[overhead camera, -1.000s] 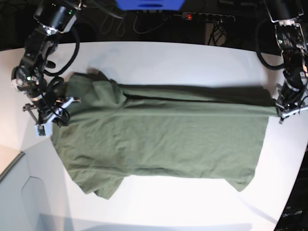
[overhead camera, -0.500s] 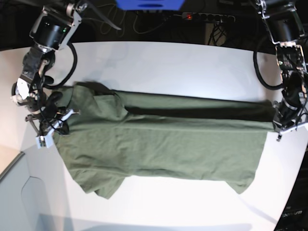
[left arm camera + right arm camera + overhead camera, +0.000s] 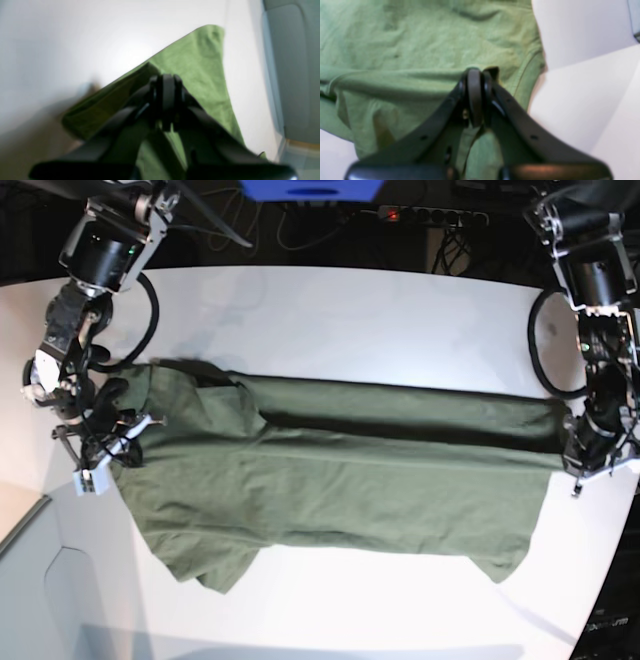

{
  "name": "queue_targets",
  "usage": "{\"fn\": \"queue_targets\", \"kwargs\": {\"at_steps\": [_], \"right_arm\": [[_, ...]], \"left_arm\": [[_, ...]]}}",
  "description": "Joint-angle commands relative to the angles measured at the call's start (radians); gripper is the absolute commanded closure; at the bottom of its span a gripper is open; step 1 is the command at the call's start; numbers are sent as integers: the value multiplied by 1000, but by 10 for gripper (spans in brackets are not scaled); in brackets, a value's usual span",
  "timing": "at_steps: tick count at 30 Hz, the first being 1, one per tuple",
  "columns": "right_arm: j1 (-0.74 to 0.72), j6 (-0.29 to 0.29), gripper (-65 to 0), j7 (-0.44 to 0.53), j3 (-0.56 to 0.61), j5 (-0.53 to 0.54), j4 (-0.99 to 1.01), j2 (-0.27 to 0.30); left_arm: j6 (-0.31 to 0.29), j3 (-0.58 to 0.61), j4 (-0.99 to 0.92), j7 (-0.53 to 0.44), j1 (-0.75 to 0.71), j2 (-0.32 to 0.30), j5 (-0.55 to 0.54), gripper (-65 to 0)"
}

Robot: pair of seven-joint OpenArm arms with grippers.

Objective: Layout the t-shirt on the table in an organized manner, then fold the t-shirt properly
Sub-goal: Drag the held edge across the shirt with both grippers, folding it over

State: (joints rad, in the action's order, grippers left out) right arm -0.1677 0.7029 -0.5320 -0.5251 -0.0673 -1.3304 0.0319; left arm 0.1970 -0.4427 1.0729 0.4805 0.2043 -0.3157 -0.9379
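The t-shirt (image 3: 340, 480) lies stretched long across the middle of the counter (image 3: 330, 310), one end toward each side edge. The right hand (image 3: 100, 450) is pinched tight on the sleeve end, and the left hand (image 3: 588, 452) is pinched tight on the hem end – each hand holds its own end, so both must move together
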Motion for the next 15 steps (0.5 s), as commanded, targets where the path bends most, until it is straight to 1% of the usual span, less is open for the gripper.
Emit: {"fn": "queue_targets", "kwargs": {"at_steps": [1, 5, 7, 8, 9, 12, 13, 14, 15], "right_arm": [[-19, -5, 0, 23, 0, 19, -18, 7], [-20, -5, 0, 23, 1, 19, -18, 10], [-28, -5, -56, 23, 1, 19, -18, 12], [-30, -5, -91, 20, 1, 19, -18, 12], [-30, -5, -133, 16, 1, 19, -18, 15], [-26, -5, -274, 17, 1, 19, -18, 18], [-25, -5, -312, 20, 1, 19, -19, 18], [-25, -5, -343, 20, -2, 19, -19, 18], [-25, -5, -356, 20, -5, 19, -22, 18]], "left_arm": [[-4, -3, 0, -13, 30, -18, -10, -9], [-3, -3, -26, -10, 42, -21, -10, -11], [-3, -3, -26, -10, 42, -23, -10, -41], [-3, -3, -24, -10, 40, -23, -10, -73], [-3, -3, -21, -10, 40, -23, -10, -119], [2, -3, -16, -10, 39, -23, -10, -283], [3, -3, -4, -10, 36, -23, -10, -321], [3, -3, 19, -10, 33, -23, -10, -331], [3, -3, 37, -10, 25, -23, -10, -331]]}}
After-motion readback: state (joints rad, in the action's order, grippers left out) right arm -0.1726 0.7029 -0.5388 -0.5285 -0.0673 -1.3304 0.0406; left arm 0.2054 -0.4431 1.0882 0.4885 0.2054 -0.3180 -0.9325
